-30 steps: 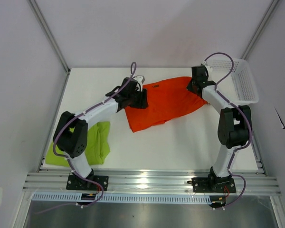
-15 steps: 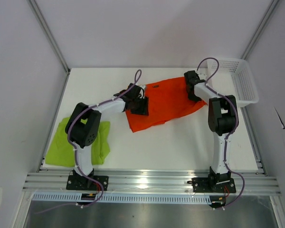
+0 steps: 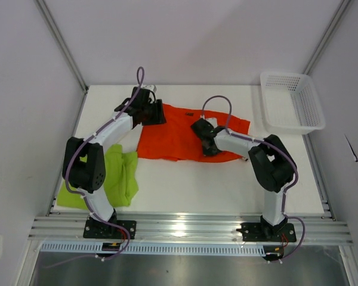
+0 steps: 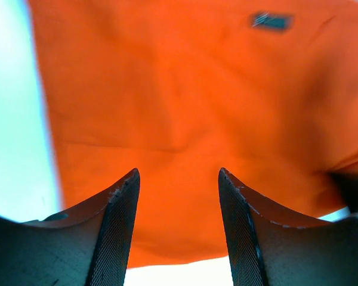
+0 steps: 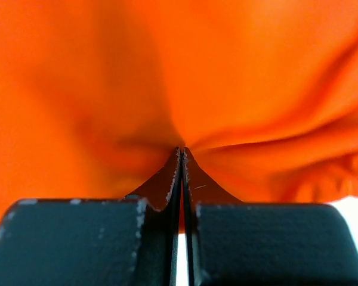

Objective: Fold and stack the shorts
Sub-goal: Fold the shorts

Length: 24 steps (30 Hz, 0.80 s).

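Note:
The bright orange-red shorts [image 3: 173, 134] lie spread across the middle back of the table. Their small dark tag [image 4: 271, 21] shows in the left wrist view. My left gripper [image 3: 159, 113] is open at the shorts' back left corner, its fingers [image 4: 122, 196] well above the orange cloth [image 4: 179, 107] with nothing pinched. My right gripper [image 3: 206, 143] is over the shorts' right half, shut on a pinched fold of orange cloth [image 5: 227, 71]. The lime green shorts [image 3: 120, 176] lie folded at the front left, partly hidden by my left arm.
A white mesh basket [image 3: 291, 101] stands at the back right corner. A metal rail [image 3: 185, 226] runs along the near edge with both arm bases on it. Grey walls close in the left, back and right sides.
My right gripper has moved left and forward, dragging the shorts' right part toward the middle. My left gripper has moved back and left. The orange shorts now lie further left and wider.

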Motion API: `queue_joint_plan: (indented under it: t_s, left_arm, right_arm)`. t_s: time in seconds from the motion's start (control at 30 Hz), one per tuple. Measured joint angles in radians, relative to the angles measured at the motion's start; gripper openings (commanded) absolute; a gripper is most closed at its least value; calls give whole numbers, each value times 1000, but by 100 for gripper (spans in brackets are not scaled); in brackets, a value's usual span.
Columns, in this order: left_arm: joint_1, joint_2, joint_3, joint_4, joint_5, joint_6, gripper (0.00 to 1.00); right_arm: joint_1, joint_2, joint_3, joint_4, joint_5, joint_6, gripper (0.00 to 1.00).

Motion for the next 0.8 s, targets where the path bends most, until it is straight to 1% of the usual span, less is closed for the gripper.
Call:
queue_joint_plan:
  t_s: [0.03, 0.07, 0.1, 0.13, 0.2, 0.23, 0.27, 0.3, 0.33, 0.4, 0.43, 0.47, 0.5, 0.6, 0.67, 0.77, 0.8]
  left_arm:
    - [-1, -8, 8, -1, -1, 0, 59]
    - [-2, -18, 14, -1, -1, 0, 59]
    - [-5, -31, 18, 0, 0, 1, 59]
    - [-8, -34, 19, -1, 1, 2, 59]
    - [-20, -40, 22, -2, 2, 11, 58]
    - [-29, -40, 22, -2, 2, 17, 58]
    - [-42, -40, 22, -5, 3, 20, 58]
    - [-59, -40, 22, -8, 2, 27, 58]
    - [-78, -40, 22, -8, 3, 32, 58]
    - [-125, -40, 22, -8, 0, 40, 58]
    - [-151, -40, 22, -7, -2, 43, 58]
    - [-175, -40, 22, -6, -3, 45, 58]
    - [-198, -40, 22, -5, -4, 50, 58]
    - [-263, -33, 32, -5, -9, 61, 59]
    - [-308, -16, 58, -7, -26, 63, 60]
    - [-373, 27, 121, -11, -54, 64, 64]
    - [-396, 45, 147, -13, -63, 65, 65]
  right_arm:
    - [41, -7, 0, 3, -20, 4, 0]
    - [79, -16, 2, 2, -41, 7, 3]
    - [107, -27, 5, -2, -62, 8, 10]
    - [124, -37, 9, -5, -78, 9, 14]
    - [130, -78, 14, -8, -117, 11, 20]
    - [114, -108, 14, -11, -144, 11, 33]
    - [87, -143, 12, -10, -172, 17, 35]
    - [48, -186, 5, -1, -209, 19, 37]
    - [-3, -240, -18, 23, -260, 21, 41]
    - [-101, -365, -92, 73, -352, 32, 43]
    - [-195, -428, -138, 96, -386, 40, 44]
    - [-261, -494, -187, 111, -415, 49, 45]
    - [-319, -552, -233, 123, -436, 56, 49]
    - [-440, -687, -356, 155, -519, 78, 50]
    - [-513, -716, -408, 180, -592, 90, 50]
    - [-627, -706, -488, 250, -710, 107, 51]
    - [-671, -695, -521, 274, -750, 118, 53]
